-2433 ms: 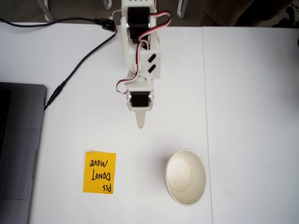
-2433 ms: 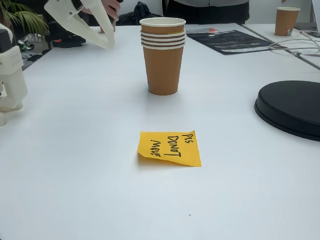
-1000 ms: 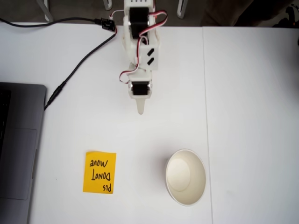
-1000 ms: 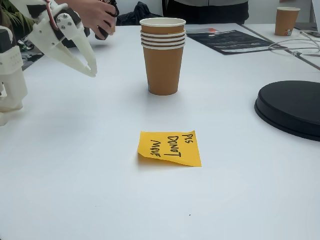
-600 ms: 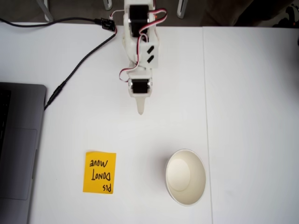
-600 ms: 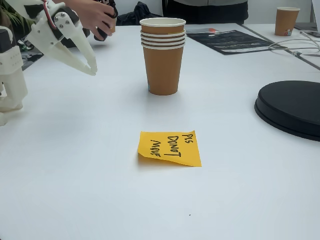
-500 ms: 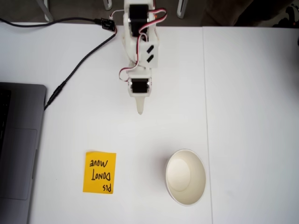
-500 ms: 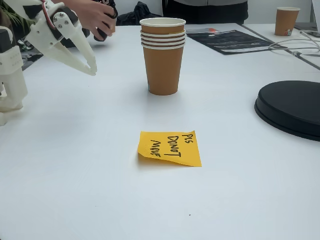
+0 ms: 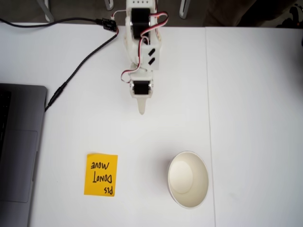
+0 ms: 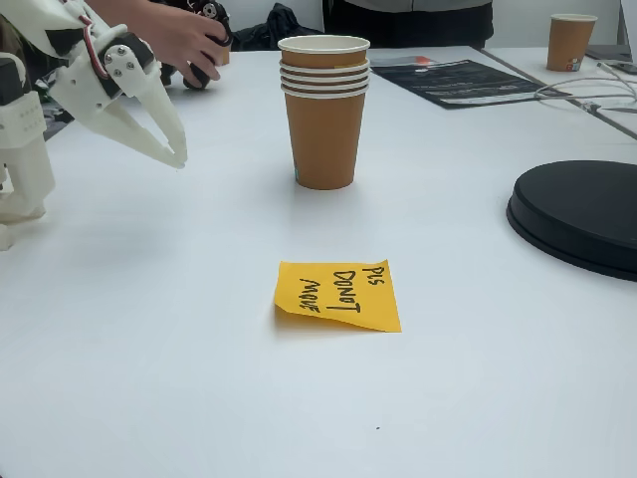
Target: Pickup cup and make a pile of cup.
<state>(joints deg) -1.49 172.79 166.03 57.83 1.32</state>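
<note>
The pile of cup [image 10: 324, 110] is several brown paper cups nested upright mid-table; from above it reads as one cream-white cup [image 9: 188, 179]. No separate loose cup stands near it. My white gripper [image 10: 177, 157] hangs above the table left of the pile, a good gap away, tips pointing down and right. In the top-down fixed view the gripper [image 9: 141, 112] is a single narrow point, jaws together, well short of the pile. It holds nothing.
An orange "PLS DO NOT MOVE" note [image 9: 101, 174] lies flat on the table [image 10: 338, 294]. A laptop [image 9: 19, 151] and black cable [image 9: 80, 61] sit left. A black disc [image 10: 577, 214], another paper cup [image 10: 571, 40] and a person's hand [image 10: 184, 35] are around.
The gripper has drawn back toward the arm's base since 2.4 s ago and dipped slightly lower in the last half second. Pile and note have not moved.
</note>
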